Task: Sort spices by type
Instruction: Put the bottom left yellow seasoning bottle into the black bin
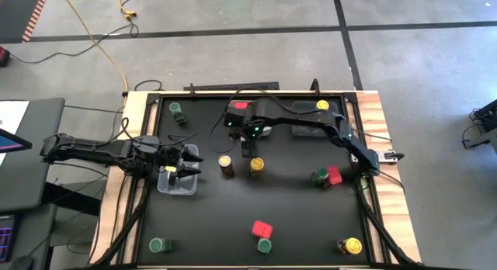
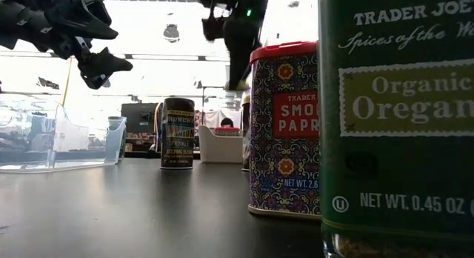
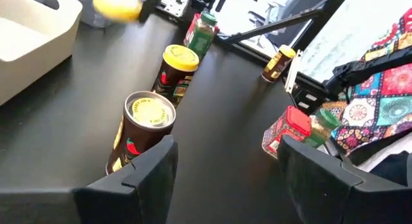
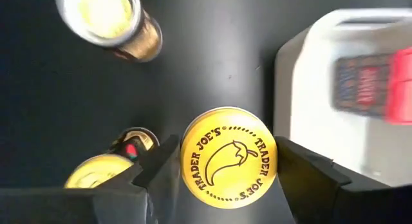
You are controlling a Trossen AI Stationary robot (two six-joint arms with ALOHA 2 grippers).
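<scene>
A black table top (image 1: pixel 295 216) framed in pale wood stands on a grey concrete floor crossed by dark lines, and the low view looks across it into a bright room. The right arm reaches from the table's right side across to the middle, its wrist bent so the right gripper (image 4: pixel 219 163) points straight down; the two dark fingers stand on either side of a round yellow-lidded jar (image 4: pixel 228 158), close to its lid, and hold it. That jar is upright, its long axis vertical, its lid facing up and printed with a chilli pepper and brand lettering. It is held up above the table, near the middle, just beside a white plastic bin (image 4: pixel 335 89) that holds a red square-topped box (image 4: pixel 376 82). Two more yellow-lidded jars (image 1: pixel 226 164) stand upright on the table just in front of it. The left arm stretches in level from the left edge, the left gripper (image 1: pixel 189 163) hanging over a clear plastic tray (image 1: pixel 177 182), jaws partly apart and holding nothing. Green-lidded jars (image 1: pixel 175 109) stand near the corners, and another red box (image 1: pixel 262 228) stands near the front edge beside a green-lidded jar (image 1: pixel 265 245).
</scene>
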